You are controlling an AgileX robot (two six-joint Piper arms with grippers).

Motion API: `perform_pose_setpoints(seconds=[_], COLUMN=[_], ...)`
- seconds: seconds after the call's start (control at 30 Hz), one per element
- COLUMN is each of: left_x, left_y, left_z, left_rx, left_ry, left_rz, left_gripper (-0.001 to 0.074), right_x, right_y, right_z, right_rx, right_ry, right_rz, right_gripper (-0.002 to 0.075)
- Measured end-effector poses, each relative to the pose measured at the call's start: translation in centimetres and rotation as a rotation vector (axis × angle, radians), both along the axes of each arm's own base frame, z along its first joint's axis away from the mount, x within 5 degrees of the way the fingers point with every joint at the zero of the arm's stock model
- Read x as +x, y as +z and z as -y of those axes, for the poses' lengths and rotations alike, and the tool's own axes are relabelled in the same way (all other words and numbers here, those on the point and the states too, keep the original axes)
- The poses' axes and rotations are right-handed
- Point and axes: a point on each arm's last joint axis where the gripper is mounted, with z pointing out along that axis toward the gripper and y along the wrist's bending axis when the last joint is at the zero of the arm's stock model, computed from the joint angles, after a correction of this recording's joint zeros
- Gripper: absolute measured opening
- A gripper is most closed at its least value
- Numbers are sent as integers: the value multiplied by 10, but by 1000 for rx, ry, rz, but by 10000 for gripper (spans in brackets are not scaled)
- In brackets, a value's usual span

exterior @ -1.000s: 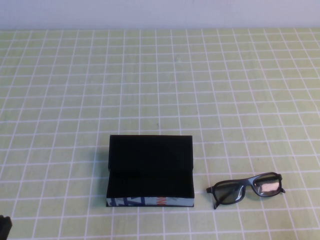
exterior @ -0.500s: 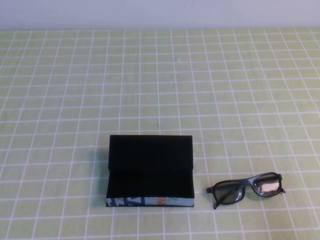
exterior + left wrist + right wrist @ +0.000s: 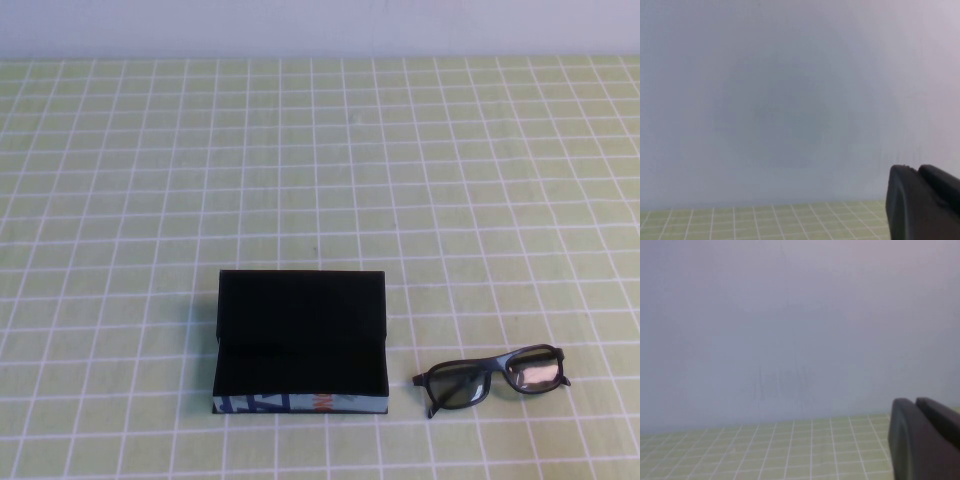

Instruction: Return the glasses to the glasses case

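The glasses case stands open near the table's front, its flat lid raised at the back, black lining showing and the blue, white and orange front side facing me. The dark-framed glasses lie on the table just right of the case, apart from it, lenses up. Neither arm shows in the high view. My left gripper shows only in the left wrist view, shut and empty, held above the table and facing the pale wall. My right gripper shows only in the right wrist view, likewise shut and empty.
The table is covered by a light green cloth with a white grid. A pale wall runs along its far edge.
A dark bit of the left arm at the high view's lower left corner one second ago has gone out of that view. Case and glasses have not moved.
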Motion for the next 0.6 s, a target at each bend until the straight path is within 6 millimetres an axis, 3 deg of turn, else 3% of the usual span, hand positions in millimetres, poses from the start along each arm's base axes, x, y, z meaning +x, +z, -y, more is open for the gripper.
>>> perform_pose_setpoints(seconds=[0.2, 0.37, 0.47, 0.6], left_x=[-5, -19, -27, -29], left_y=[12, 34, 41, 47], left_z=[-1, -5, -7, -8], left_rx=[-56, -252, -377, -481], left_ry=[-7, -83, -161, -235], left_rz=[133, 380, 468, 456], left_gripper=[-3, -3, -3, -3], right_x=[-6, -19, -28, -47], right_y=[16, 37, 58, 100], right_z=[4, 11, 15, 17], right_rx=[26, 91, 135, 168], right_ry=[-37, -94, -107, -94], right_rz=[183, 448, 546, 659], right_gripper=[-17, -17, -17, -17])
